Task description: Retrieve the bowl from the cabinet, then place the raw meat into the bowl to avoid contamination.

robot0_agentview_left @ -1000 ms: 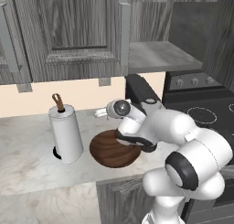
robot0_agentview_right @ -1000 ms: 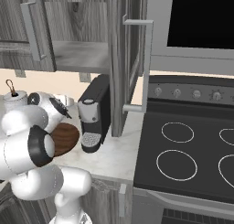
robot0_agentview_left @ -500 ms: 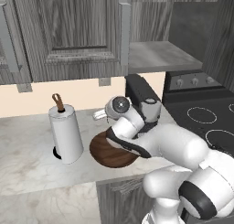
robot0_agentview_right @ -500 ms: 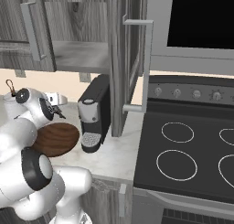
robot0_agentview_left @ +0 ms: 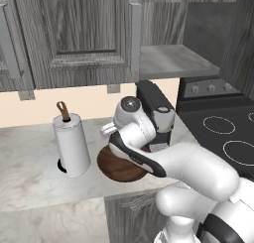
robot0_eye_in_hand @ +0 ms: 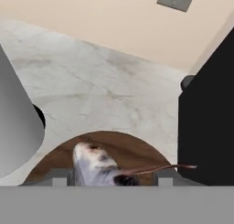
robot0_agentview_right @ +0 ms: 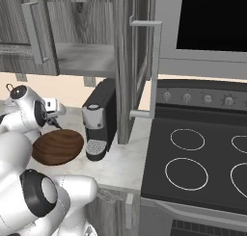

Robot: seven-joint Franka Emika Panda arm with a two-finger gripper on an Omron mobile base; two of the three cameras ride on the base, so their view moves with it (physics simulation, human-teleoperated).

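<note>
Above the coffee machine (robot0_agentview_right: 100,124): cabinet (robot0_agentview_right: 84,57) standing open, shelf bare. Left of the coffee machine: bowl (robot0_agentview_right: 58,147) resting on the counter (robot0_agentview_left: 39,162), beside the paper-towel roll (robot0_agentview_left: 72,145). Over the bowl: gripper (robot0_eye_in_hand: 106,179) hovering, raw meat (robot0_eye_in_hand: 98,166) lying at its fingertips; grip state cannot be told.

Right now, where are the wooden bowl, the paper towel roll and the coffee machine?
bowl (robot0_agentview_right: 58,147): right base view, middle of its brown inside.
paper towel roll (robot0_agentview_left: 72,144): left base view, white side.
coffee machine (robot0_agentview_right: 100,122): right base view, black front.
</note>
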